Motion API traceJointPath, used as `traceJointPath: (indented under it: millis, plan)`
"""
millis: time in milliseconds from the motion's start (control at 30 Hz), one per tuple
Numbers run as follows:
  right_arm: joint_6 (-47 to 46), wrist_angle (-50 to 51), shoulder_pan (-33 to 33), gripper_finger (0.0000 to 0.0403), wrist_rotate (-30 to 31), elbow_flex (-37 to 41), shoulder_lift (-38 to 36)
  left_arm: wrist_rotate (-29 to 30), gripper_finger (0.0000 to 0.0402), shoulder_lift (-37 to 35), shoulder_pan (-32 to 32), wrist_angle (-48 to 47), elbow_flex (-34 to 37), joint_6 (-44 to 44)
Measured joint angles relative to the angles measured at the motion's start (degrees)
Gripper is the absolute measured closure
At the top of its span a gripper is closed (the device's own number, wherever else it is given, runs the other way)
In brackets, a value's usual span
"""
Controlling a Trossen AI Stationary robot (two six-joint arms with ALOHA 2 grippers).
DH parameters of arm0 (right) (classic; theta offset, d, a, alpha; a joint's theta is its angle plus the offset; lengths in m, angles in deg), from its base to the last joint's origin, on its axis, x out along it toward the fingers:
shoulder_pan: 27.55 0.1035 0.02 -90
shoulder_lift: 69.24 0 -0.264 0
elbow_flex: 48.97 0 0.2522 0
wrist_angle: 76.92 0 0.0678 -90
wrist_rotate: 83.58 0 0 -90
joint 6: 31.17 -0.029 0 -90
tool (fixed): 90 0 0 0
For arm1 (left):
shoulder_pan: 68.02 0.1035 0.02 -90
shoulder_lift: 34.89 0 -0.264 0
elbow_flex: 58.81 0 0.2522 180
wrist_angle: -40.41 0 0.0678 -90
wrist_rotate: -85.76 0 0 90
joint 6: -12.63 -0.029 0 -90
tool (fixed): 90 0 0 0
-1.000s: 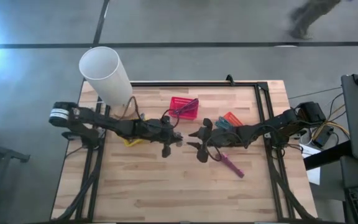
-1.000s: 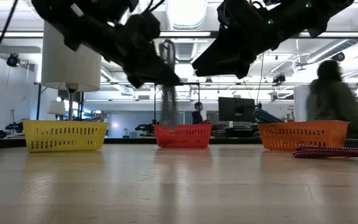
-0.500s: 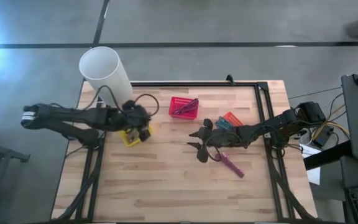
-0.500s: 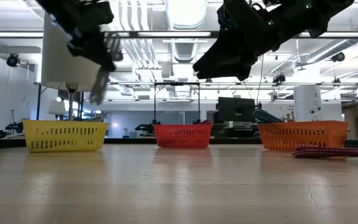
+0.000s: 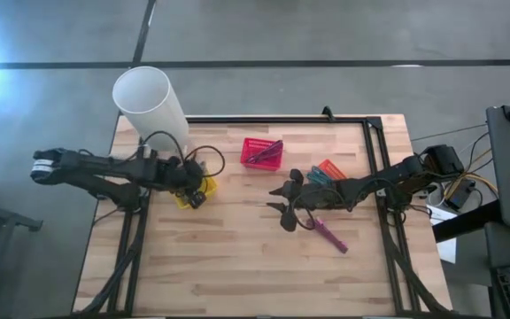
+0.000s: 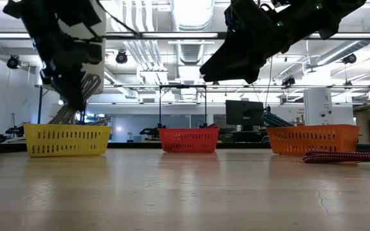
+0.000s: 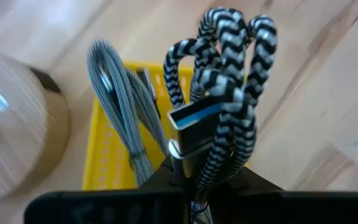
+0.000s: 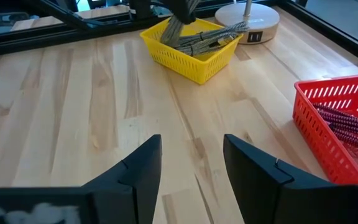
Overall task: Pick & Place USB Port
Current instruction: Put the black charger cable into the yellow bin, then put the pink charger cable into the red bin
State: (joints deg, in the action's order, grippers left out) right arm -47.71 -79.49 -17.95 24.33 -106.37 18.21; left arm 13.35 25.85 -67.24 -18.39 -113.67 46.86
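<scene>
My left gripper hovers over the yellow basket near the table's left edge, shut on a coiled black-and-white braided USB cable. A grey cable lies in that basket. In the low view the held bundle hangs from the gripper down to the yellow basket's rim. My right gripper hangs open above the table's middle, touching nothing; its fingers stand apart over bare wood. A purple cable lies on the table near it. My left gripper pinches the coiled braided cable between its two fingers, beside the blue-tongued USB plug; the gripper body hides the exact place of contact. It comes from above, pointing down. The bundle hangs below the fingers, its lower end at the yellow basket's opening.
A red basket with cables stands at the far middle, an orange basket to its right. A white lamp shade rises at the far left corner, close to the yellow basket. Bare wood stretches along the near half of the table.
My left gripper, shut on the braided cable, has swung from the table's middle toward the left edge, over the yellow basket, then come down. The bundle, lifted clear before, now dips to the basket's opening.
</scene>
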Motion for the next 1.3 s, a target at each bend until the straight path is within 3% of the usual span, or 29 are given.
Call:
traceJointPath:
  millis: [467, 967, 1300]
  plan:
    - [-0.1, 4.15, 0.0, 0.0238, -0.02, 0.04, 0.03, 1.16, 0.0361, 4.54, 0.02, -2.71, 0.32, -1.88]
    - [-2.16, 4.13, 0.0, 0.0257, -0.15, 0.04, 0.03, 6.8, 0.0266, 10.21, 0.04, -2.52, 0.08, -2.11]
    - [-3.27, 4.13, 0.0, 0.0255, -1.09, 0.04, 0.03, 8.3, 0.0264, 9.27, 0.09, -2.55, -6.15, -2.11]
